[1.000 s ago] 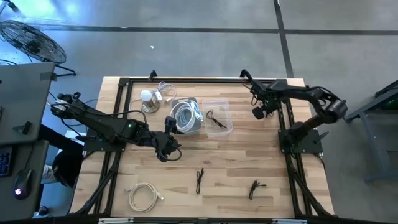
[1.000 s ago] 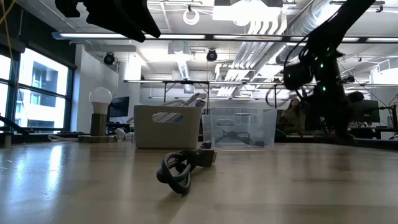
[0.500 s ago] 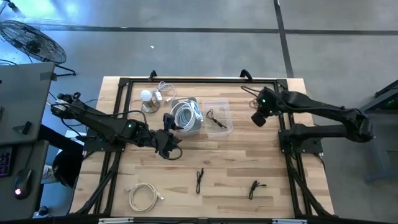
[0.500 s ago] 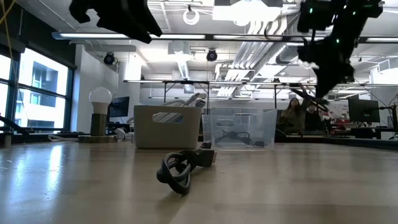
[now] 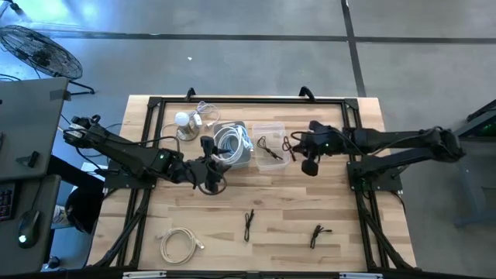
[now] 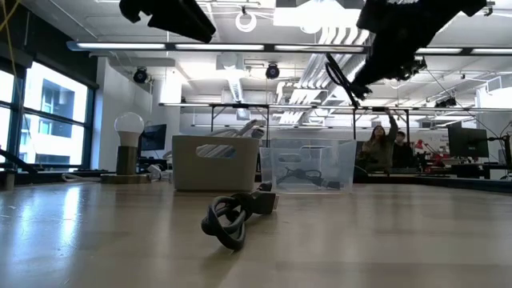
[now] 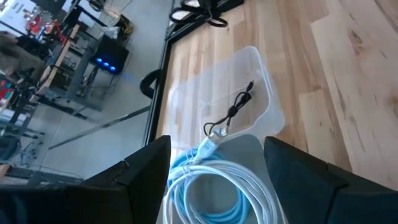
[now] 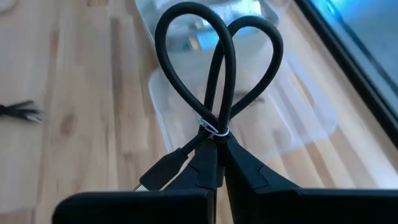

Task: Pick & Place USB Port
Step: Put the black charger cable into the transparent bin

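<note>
The right hand (image 8: 214, 171) is clenched on a bundled black USB cable (image 8: 217, 74) at its tie, so the loops stand clear as it hangs beside the clear bin (image 5: 271, 144), probably its drop point. The left hand (image 5: 208, 167), released, waits over the surface (image 5: 271, 201) near the grey bin (image 5: 232, 145).

This is looking like a big robot lab or workshop. Long lights (image 6: 240, 46) and pipes (image 6: 336, 36) are running along the open ceiling. People (image 6: 388, 148) are sitting at desks with screens (image 6: 464, 142) far behind. A wooden table (image 5: 271, 232) is standing on a gray floor (image 5: 232, 54), near a fan (image 5: 35, 50).
</note>
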